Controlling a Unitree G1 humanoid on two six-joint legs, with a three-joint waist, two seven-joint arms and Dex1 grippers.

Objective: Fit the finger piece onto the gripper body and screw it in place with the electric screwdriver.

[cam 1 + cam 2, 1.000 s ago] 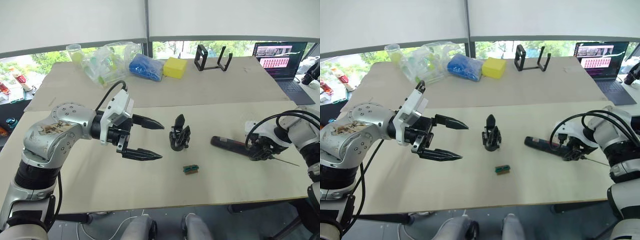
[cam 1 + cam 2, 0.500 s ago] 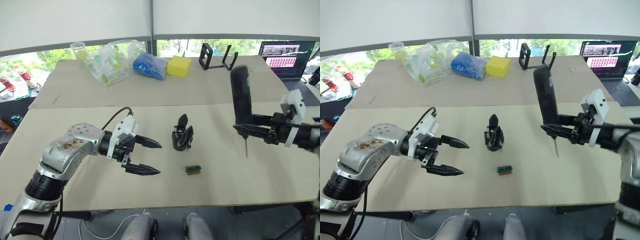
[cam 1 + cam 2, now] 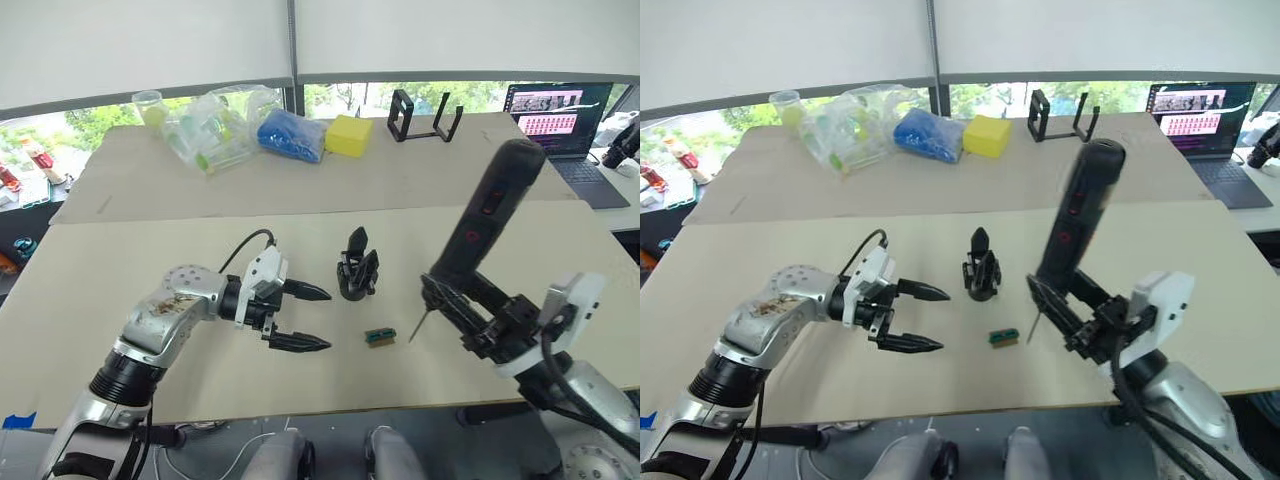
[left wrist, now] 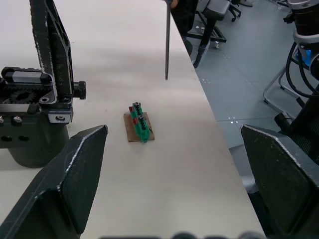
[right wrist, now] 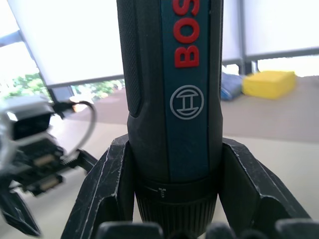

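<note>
Electric screwdriver [image 3: 487, 225] held tilted in right jaws, bit down-left (left jaws wide).

Black electric screwdriver [image 3: 485, 225] tilted, bit down

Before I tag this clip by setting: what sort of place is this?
Probably a robotics lab or office workshop: a big worktable by windows, a laptop open at its far corner, office chairs on the grey floor beside it, and a screwdriver in the right gripper.
</note>
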